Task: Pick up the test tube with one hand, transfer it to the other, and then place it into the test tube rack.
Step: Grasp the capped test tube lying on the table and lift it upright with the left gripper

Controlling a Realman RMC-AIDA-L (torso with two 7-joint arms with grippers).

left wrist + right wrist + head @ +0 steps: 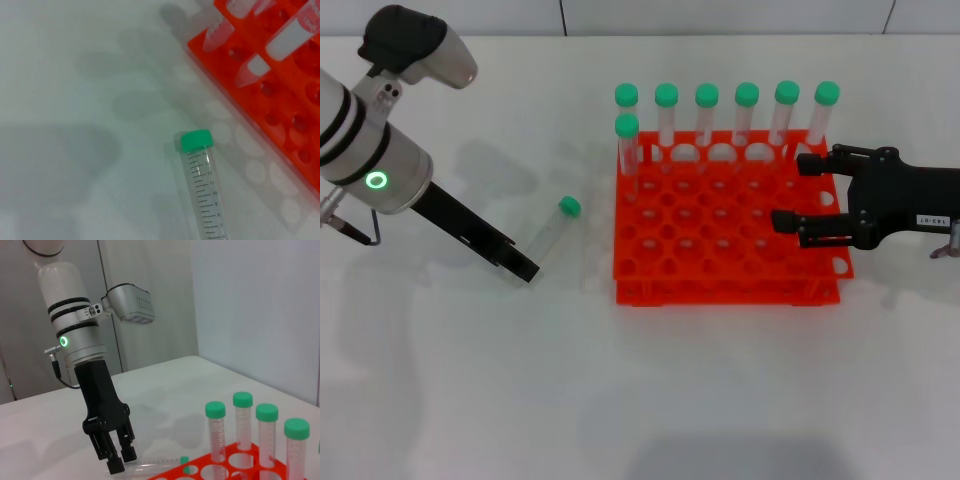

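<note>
The left pincer [523, 268], fingers narrowly apart, hovers at the base of the test tube [553, 228] lying on the bench [470, 380]; the right pincer [798, 192] spreads wide over the test tube rack [720, 235].

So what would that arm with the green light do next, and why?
Probably lower a little more so its fingers straddle the test tube, then close. The left hand is open at the tube's bottom end, and the tube lies flat on the table beside the test tube rack, not gripped yet. The right hand waits open over the rack's far side.
</note>
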